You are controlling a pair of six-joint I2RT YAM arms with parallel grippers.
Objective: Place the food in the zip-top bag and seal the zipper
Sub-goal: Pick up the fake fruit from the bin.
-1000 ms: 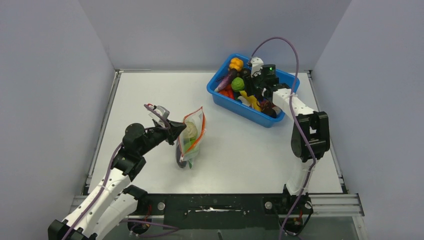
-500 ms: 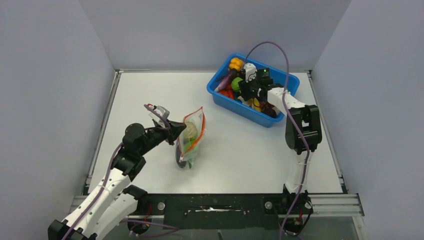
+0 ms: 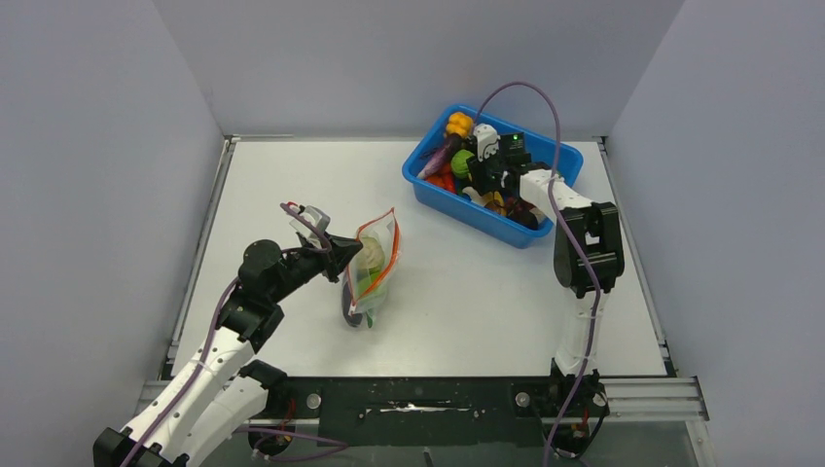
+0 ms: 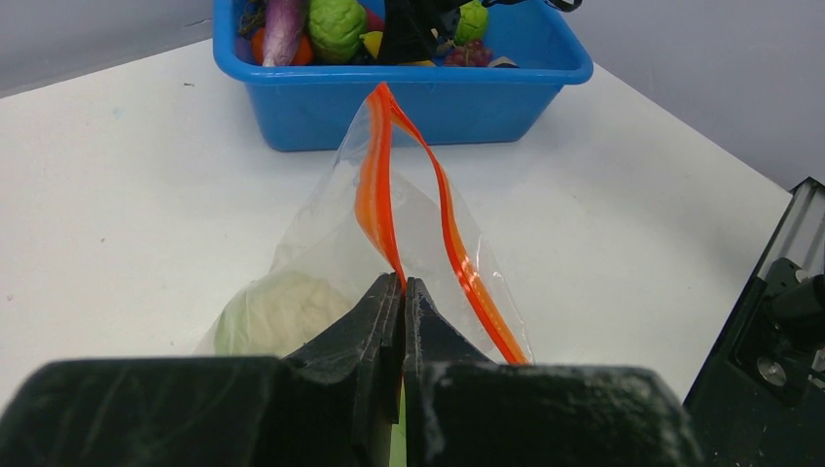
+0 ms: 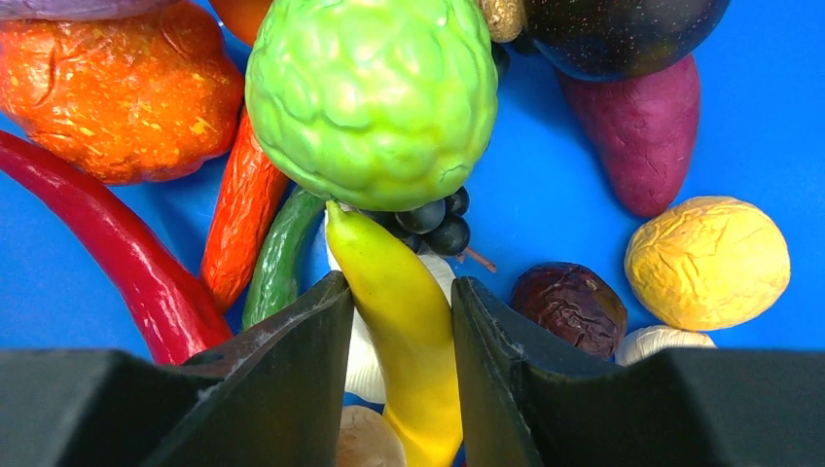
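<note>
The clear zip-top bag (image 3: 375,265) stands on the table left of centre, its mouth open. My left gripper (image 3: 345,255) is shut on one side of the red-orange zipper (image 4: 375,195), pinched at the fingertips (image 4: 404,282). A pale green round food (image 4: 277,311) and a green piece lie inside the bag. My right gripper (image 3: 475,177) is down in the blue bin (image 3: 467,214). Its jaws (image 5: 394,287) press on both sides of a yellow banana (image 5: 409,331), which lies among the other food. A bumpy green fruit (image 5: 375,97) sits just beyond the fingertips.
The bin (image 4: 418,102) at the back right holds several toy foods: an orange pumpkin (image 5: 117,88), a red chilli (image 5: 117,253), a green pod (image 5: 277,258), a purple sweet potato (image 5: 642,136), and a yellow nut (image 5: 705,263). Walls enclose the table on three sides.
My right arm has lowered its gripper onto the banana. The left gripper and the bag have not moved.
</note>
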